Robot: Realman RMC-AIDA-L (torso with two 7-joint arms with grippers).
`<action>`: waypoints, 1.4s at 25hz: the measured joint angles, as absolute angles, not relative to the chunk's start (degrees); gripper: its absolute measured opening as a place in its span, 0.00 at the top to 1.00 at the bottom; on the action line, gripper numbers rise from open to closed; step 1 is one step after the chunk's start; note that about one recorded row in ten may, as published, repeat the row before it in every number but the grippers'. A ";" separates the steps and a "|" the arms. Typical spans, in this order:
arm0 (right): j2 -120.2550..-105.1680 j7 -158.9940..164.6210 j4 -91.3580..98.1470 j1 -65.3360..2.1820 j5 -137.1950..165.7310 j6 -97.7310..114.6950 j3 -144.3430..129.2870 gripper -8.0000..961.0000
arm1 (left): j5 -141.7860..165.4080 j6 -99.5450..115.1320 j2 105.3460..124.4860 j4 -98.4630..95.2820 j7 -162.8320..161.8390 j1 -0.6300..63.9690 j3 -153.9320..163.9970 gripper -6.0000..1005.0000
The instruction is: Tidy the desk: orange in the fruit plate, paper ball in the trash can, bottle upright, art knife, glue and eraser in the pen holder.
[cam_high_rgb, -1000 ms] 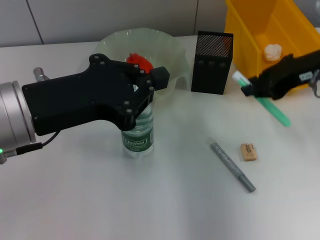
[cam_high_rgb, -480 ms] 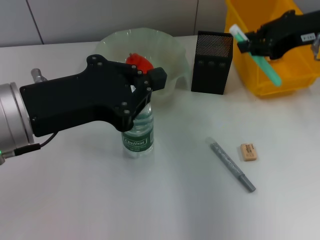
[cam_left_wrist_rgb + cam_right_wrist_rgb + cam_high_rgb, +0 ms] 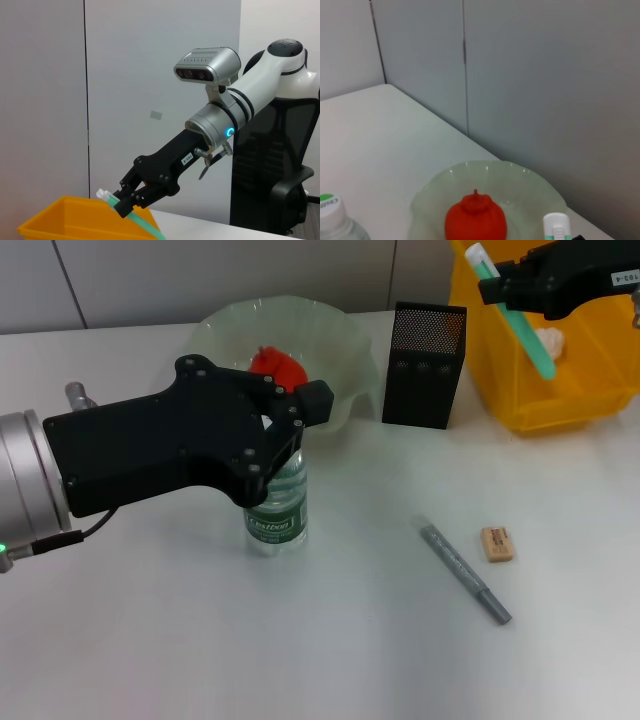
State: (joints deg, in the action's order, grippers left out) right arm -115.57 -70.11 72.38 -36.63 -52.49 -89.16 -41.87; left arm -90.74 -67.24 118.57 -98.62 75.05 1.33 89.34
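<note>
The bottle [image 3: 275, 508] stands upright on the table, its top hidden under my left gripper [image 3: 292, 418]. Behind it the orange [image 3: 276, 364] lies in the fruit plate [image 3: 340, 335]. My right gripper [image 3: 503, 285] is raised above the trash can [image 3: 520, 390], to the right of the pen holder [image 3: 425, 365], and is shut on the green glue stick [image 3: 530, 332], which hangs tilted. The paper ball [image 3: 550, 340] lies inside the trash can. On the table lie the grey art knife [image 3: 465, 573] and the eraser [image 3: 497, 543]. The left wrist view shows the right gripper [image 3: 125, 206] clamping the glue [image 3: 145, 225].
The right wrist view shows the orange [image 3: 476, 220] in the fruit plate [image 3: 530, 185], the bottle cap [image 3: 330, 207] and the glue's white cap [image 3: 556, 227]. A grey wall panel runs behind the table. The white tabletop [image 3: 330, 660] stretches in front of the bottle.
My right gripper has lifted the glue from low beside the trash can up and back above it. The left arm and bottle have barely moved.
</note>
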 joint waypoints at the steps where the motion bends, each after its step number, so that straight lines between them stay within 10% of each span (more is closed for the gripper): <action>1: -115.52 -70.77 71.99 -36.67 -52.65 -89.14 -41.86 0.80 | -90.76 -67.24 118.57 -98.53 75.05 1.39 89.35 1.00; 35: -114.55 -95.30 53.67 -38.40 -65.37 -75.09 -35.11 0.80 | -94.56 -67.21 118.37 -94.97 77.86 1.06 89.15 1.00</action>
State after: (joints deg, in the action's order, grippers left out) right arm -114.55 -95.30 53.67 -38.40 -65.37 -75.09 -35.11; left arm -94.56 -67.21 118.37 -94.97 77.86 1.06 89.15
